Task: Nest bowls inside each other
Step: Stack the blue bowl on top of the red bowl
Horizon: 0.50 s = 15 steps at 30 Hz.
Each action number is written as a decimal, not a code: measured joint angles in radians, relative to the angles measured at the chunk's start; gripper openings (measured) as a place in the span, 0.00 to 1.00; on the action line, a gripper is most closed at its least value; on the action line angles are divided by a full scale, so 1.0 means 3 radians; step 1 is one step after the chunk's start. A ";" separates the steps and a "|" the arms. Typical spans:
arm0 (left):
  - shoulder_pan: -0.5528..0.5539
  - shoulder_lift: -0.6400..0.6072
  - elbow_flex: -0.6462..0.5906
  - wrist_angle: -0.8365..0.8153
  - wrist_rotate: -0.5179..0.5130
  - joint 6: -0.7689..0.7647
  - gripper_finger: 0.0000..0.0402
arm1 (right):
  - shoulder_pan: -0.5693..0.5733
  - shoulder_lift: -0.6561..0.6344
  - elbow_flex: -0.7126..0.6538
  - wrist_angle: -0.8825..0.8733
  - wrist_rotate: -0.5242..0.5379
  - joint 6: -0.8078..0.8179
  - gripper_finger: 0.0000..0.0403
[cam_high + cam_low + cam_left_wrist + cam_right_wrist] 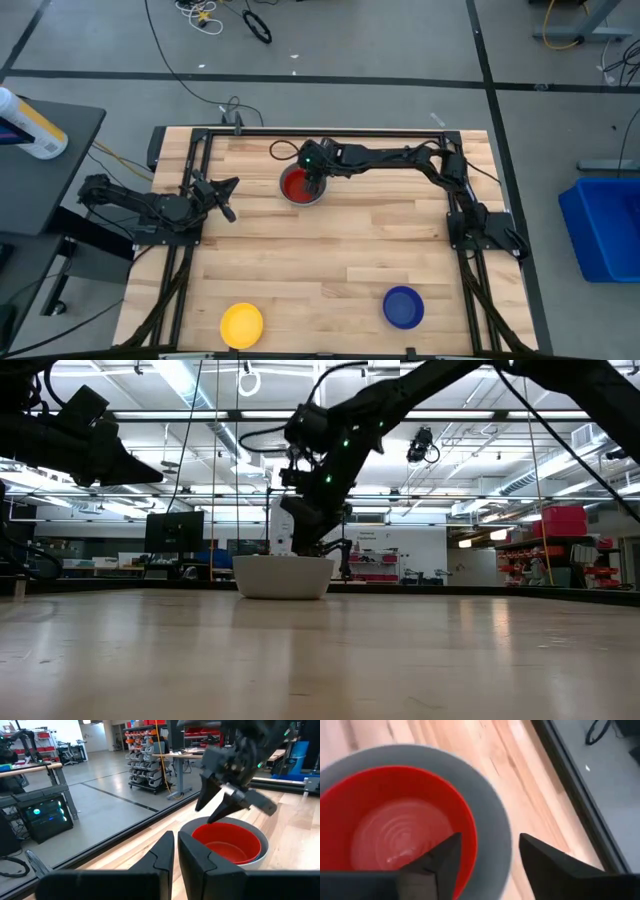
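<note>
Where the grey floor meets the frame on the left, a dark side table carries a white bottle with a yellow and blue label, and cables lie loose on the floor beyond the bench.

Left arm: parked at the left edge of the light wooden slatted tabletop; left gripper hangs above the wood with its two dark fingers closed together and nothing between them.

Yellow bowl: alone near the front edge, left of centre.

Red bowl: nested inside the grey bowl, toward the back of the table, about centre. Only a grey rim shows around the red one from above.

Right gripper: directly over the right-hand rim of the nested pair, fingers spread apart and straddling the rim, one over the red interior, the other outside the grey wall; whether they touch it cannot be told.

Dark blue bowl: alone near the front edge, right of centre, well apart from the yellow one.

Right arm: reaches in from its base at the right edge.

Blue bin: on the floor at far right.

Room, low view: ceiling strip lights, a monitor, red shelving.
</note>
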<state>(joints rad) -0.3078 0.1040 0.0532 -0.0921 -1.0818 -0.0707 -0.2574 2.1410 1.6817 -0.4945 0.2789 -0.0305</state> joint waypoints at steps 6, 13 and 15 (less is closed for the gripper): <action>0.0000 0.0001 0.0001 -0.0012 -0.0019 0.0010 0.08 | 0.0230 -0.0249 0.0003 -0.0830 -0.0154 0.0203 0.27; 0.0000 0.0001 0.0001 -0.0015 -0.0013 0.0001 0.08 | 0.0910 -0.0435 0.0003 -0.2142 -0.0248 0.0994 0.28; 0.0000 0.0001 0.0001 -0.0015 -0.0011 -0.0001 0.08 | 0.1132 -0.0463 0.0003 -0.2462 -0.0264 0.1319 0.34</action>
<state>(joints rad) -0.3077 0.1043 0.0536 -0.0967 -1.0852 -0.0711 0.0823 2.0021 1.6825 -1.2329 0.1996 0.3652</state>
